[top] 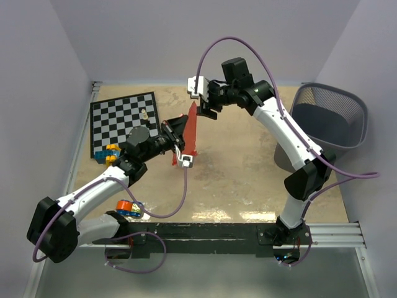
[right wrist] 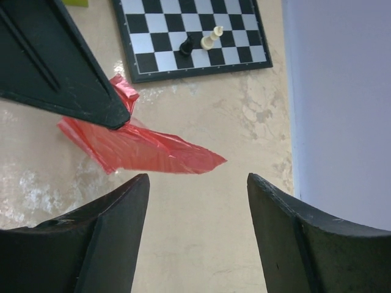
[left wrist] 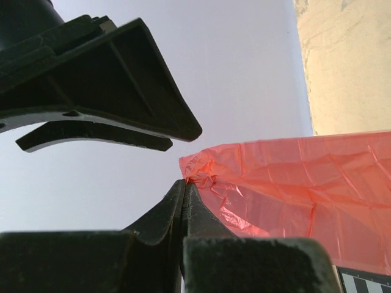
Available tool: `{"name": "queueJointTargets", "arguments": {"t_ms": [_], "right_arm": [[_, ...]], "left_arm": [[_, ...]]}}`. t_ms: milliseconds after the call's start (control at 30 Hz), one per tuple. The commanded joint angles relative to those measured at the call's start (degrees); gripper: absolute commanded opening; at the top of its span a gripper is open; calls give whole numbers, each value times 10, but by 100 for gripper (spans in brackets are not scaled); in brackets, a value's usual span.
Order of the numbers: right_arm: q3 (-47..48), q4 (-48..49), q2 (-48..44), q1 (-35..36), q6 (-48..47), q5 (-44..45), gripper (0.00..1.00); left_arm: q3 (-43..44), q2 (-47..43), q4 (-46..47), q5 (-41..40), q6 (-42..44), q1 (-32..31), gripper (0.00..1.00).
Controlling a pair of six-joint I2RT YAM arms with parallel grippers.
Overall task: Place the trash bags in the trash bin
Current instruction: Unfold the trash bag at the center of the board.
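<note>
A thin red-orange trash bag [top: 192, 127] is hanging limp above the middle of the surface [top: 236, 180]. It is looking light, crinkly and slippery, so a bunched edge seems the safest hold. The left gripper [left wrist: 185, 189] is pinching one corner. The right gripper [right wrist: 197, 180] is standing spread beside it. The mesh trash bin [top: 329, 87] is sitting at the far right corner.

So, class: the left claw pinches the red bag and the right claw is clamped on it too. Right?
No: the right claw is open, not holding the trash bag, as the right wrist view shows. The left claw does pinch it.
</note>
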Motion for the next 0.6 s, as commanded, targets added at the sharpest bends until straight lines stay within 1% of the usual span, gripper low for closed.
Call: {"name": "queueJointTargets", "arguments": {"t_ms": [0, 267, 500, 567], "right_arm": [[16, -41, 2, 2, -32, -37, 70], [56, -67, 26, 8, -79, -44, 71], [62, -73, 36, 23, -104, -45, 71], [70, -87, 42, 29, -117, -46, 69]], "left_arm": [[-9, -26, 3, 34, 37, 6, 0], [-17, -46, -21, 60, 53, 6, 0], [-20, -48, -32, 67, 64, 6, 0], [-21, -49, -35, 67, 66, 6, 0]]}}
